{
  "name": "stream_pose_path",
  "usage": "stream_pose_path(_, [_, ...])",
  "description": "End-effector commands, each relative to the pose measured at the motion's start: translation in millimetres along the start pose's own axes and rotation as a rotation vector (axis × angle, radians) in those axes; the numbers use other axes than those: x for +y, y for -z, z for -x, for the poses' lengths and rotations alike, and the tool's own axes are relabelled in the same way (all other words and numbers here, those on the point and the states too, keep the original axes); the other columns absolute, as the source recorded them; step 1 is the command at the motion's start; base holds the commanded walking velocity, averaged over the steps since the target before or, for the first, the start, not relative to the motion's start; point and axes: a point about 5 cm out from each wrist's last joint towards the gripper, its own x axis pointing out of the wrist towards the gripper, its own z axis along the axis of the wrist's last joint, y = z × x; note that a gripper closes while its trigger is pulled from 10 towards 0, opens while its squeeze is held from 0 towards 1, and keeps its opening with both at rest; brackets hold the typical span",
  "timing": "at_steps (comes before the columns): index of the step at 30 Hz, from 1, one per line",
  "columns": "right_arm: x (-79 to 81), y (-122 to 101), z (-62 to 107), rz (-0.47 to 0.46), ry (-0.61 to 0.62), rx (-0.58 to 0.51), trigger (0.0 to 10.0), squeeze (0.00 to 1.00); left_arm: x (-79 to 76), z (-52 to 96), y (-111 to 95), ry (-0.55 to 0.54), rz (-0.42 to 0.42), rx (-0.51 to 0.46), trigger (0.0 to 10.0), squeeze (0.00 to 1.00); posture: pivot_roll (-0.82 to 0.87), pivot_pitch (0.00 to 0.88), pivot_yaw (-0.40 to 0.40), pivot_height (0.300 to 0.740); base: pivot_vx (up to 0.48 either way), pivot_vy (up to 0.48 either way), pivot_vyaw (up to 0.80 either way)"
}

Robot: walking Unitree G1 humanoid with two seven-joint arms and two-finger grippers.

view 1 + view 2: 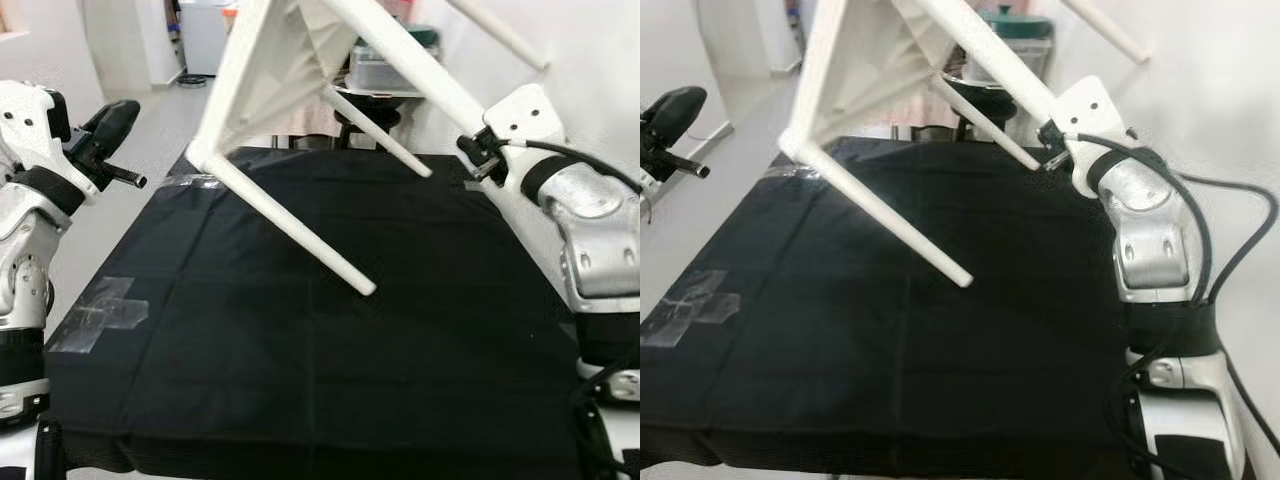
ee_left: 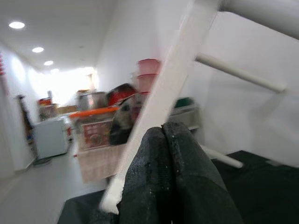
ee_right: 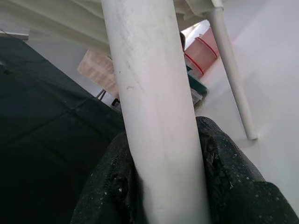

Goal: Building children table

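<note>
A white children's table (image 1: 265, 75) hangs tilted above the black cloth (image 1: 300, 370), its underside facing me and its legs sticking out. One leg (image 1: 290, 225) slants down towards the cloth's middle, its tip just above it. My right gripper (image 1: 478, 152) is shut on another leg (image 3: 154, 116) at the far right, the leg pinched between its black fingers (image 3: 224, 172). My left gripper (image 1: 125, 110) is raised at the left, apart from the table, fingers (image 2: 163, 154) pressed together on nothing.
Clear tape patches (image 1: 100, 312) hold the cloth at its left edge. Behind the cloth stand a dark stool (image 1: 365, 120), stacked bins and pots (image 2: 100, 116) and a white cabinet (image 1: 205, 35). Pale floor runs along the left.
</note>
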Motion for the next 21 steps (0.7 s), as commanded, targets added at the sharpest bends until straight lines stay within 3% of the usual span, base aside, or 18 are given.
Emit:
stream_pose_path(1, [31.9, 73.1, -2.8, -0.222, -0.114, 0.341, 0.0, 0.00, -11.4, -0.8, 6.9, 0.038, 0.027, 0.019, 0.0, 0.00, -0.08, 0.051, 0.069, 0.740, 0.000, 0.000, 0.00])
stream_pose_path(2, [21.9, 77.0, -1.6, -0.239, -0.070, 0.368, 0.0, 0.00, -16.5, 1.5, 12.8, 0.045, 0.045, 0.035, 0.0, 0.00, -0.08, 0.054, 0.066, 0.740, 0.000, 0.000, 0.00])
stream_pose_path(4, [21.9, 77.0, -1.6, -0.239, -0.070, 0.368, 0.0, 0.00, -16.5, 1.5, 12.8, 0.045, 0.045, 0.035, 0.0, 0.00, -0.08, 0.054, 0.066, 0.740, 0.000, 0.000, 0.00])
stream_pose_path(5, [14.6, 87.4, 3.4, -0.289, -0.028, 0.421, 0.0, 0.00, -19.7, 3.7, 16.1, 0.049, 0.059, 0.047, 0.0, 0.00, -0.08, 0.059, 0.062, 0.740, 0.000, 0.000, 0.00])
stream_pose_path(8, [13.6, 97.7, 9.7, -0.338, -0.010, 0.472, 0.0, 0.00, -21.3, 5.1, 17.4, 0.053, 0.064, 0.056, 0.0, 0.00, -0.08, 0.060, 0.061, 0.740, 0.000, 0.000, 0.00])
stream_pose_path(10, [33.3, 118.2, 24.0, -0.481, -0.034, 0.570, 0.0, 0.00, -21.8, 6.6, 17.0, 0.060, 0.068, 0.068, 0.0, 0.00, -0.08, 0.062, 0.053, 0.740, 0.000, 0.000, 0.00])
stream_pose_path(12, [33.3, 118.2, 24.0, -0.481, -0.034, 0.570, 0.0, 0.00, -21.8, 6.6, 17.0, 0.060, 0.068, 0.068, 0.0, 0.00, -0.08, 0.062, 0.053, 0.740, 0.000, 0.000, 0.00])
stream_pose_path(13, [48.1, 128.0, 30.0, -0.544, -0.059, 0.615, 0.0, 0.00, -21.8, 7.1, 16.8, 0.062, 0.070, 0.071, 0.0, 0.00, -0.07, 0.063, 0.050, 0.740, 0.000, 0.000, 0.00])
stream_pose_path(14, [48.1, 128.0, 30.0, -0.544, -0.059, 0.615, 0.0, 0.00, -21.8, 7.1, 16.8, 0.062, 0.070, 0.071, 0.0, 0.00, -0.07, 0.063, 0.050, 0.740, 0.000, 0.000, 0.00])
stream_pose_path(16, [78.2, 139.6, 37.4, -0.655, -0.109, 0.675, 0.0, 0.00, -22.5, 8.6, 16.3, 0.069, 0.070, 0.078, 0.0, 0.00, -0.06, 0.065, 0.051, 0.740, 0.000, 0.000, 0.00])
stream_pose_path(17, [78.2, 139.6, 37.4, -0.655, -0.109, 0.675, 0.0, 0.00, -22.5, 8.6, 16.3, 0.069, 0.070, 0.078, 0.0, 0.00, -0.06, 0.065, 0.051, 0.740, 0.000, 0.000, 0.00])
stream_pose_path(21, [103.2, 133.5, 34.9, -0.706, -0.181, 0.652, 0.0, 0.00, -23.8, 10.3, 16.3, 0.074, 0.069, 0.087, 0.0, 0.00, -0.06, 0.067, 0.055, 0.740, 0.000, 0.000, 0.00])
